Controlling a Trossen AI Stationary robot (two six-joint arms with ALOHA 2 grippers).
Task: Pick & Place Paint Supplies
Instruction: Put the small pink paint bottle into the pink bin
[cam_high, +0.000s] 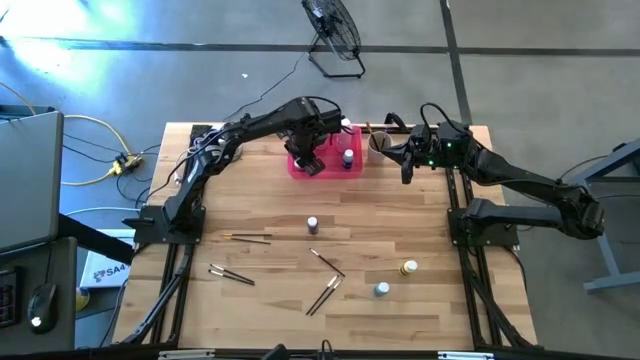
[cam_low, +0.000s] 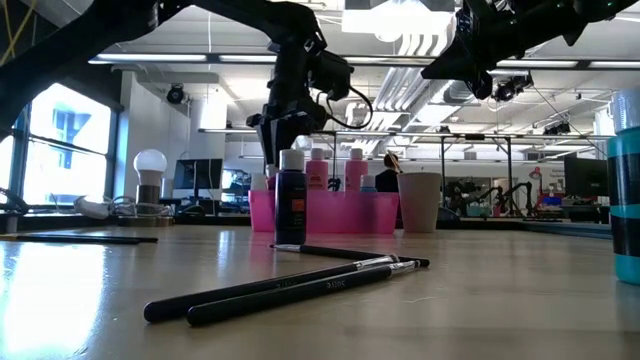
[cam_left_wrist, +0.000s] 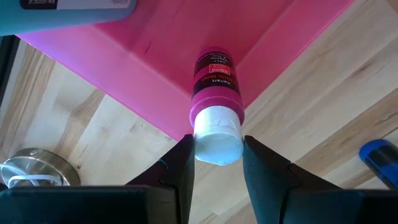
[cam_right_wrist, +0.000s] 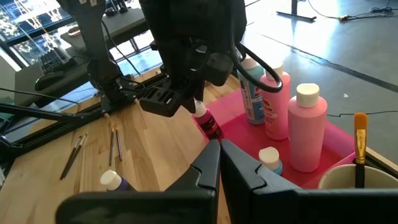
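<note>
Left gripper (cam_left_wrist: 214, 168) over the near edge of the bright pink rectangular plastic tray (cam_high: 312, 168), fingers clamped on the white cap of a small dark red paint bottle (cam_left_wrist: 216, 102) — the bottle hangs from the grip, body down toward the tray floor. Judged step: placing this bottle in the tray. Next move calls for lowering until the base meets the tray, then parting the fingers and lifting straight up so the cap is not dragged over.

Beyond the held bottle, deeper in the tray: tall pink white-capped bottle (cam_right_wrist: 306, 127) upright, a second pink one (cam_right_wrist: 274, 102) and a tall teal-labelled bottle (cam_right_wrist: 252, 93) beside it, and a tiny teal bottle (cam_right_wrist: 270, 159) nearer the right arm. These crowd the far side; the spot under the claw looks free, though the tray wall sits just below the bottle and could catch its base.

Right gripper (cam_right_wrist: 219, 163) waits past the tray's right end, fingers shut and empty, near the pale beige cup (cam_high: 379, 143) holding a thin brown paintbrush (cam_right_wrist: 360, 147).

Still out on the wooden table (cam_high: 420, 330), well apart from the left claw — a tiny dark blue bottle (cam_high: 312, 225), a yellow one (cam_high: 408, 268), a pale blue one (cam_high: 381, 290), and loose dark-handled brushes (cam_high: 325, 296). Much left to collect.
</note>
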